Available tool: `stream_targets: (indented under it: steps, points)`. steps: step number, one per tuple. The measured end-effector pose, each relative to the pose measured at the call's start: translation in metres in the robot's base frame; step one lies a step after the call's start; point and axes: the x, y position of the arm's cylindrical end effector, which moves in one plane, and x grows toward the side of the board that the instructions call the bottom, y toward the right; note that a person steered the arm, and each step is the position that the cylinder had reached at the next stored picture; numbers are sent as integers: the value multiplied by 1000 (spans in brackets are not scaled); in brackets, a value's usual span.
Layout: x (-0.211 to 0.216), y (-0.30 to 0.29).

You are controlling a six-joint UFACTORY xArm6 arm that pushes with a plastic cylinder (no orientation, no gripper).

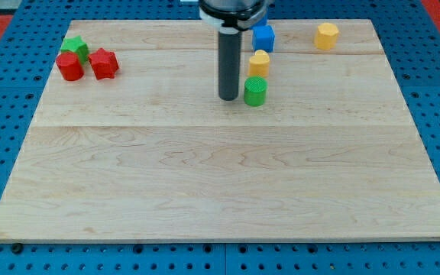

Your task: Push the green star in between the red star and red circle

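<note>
The green star (76, 47) sits at the board's top left, touching the red circle (70, 67) just below it and close to the red star (104, 63) at its lower right. The two red blocks lie side by side with a narrow gap. My tip (228, 98) is far to the right of them, near the board's top middle, right beside the left side of a green cylinder (255, 91).
A yellow block (259, 62) stands just above the green cylinder, with a blue block (263, 37) above that. A yellow hexagon-like block (327, 36) is at the top right. The wooden board (220, 191) lies on a blue perforated table.
</note>
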Motion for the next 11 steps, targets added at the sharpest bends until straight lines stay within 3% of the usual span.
stream_targets:
  steps: [1, 2, 3, 4, 5, 6, 8, 11]
  points:
    - [-52, -27]
    - [-142, -52]
    - [-189, -145]
    - [-191, -170]
    - [-173, -247]
    - [-151, -267]
    - [-94, -247]
    - [-62, -164]
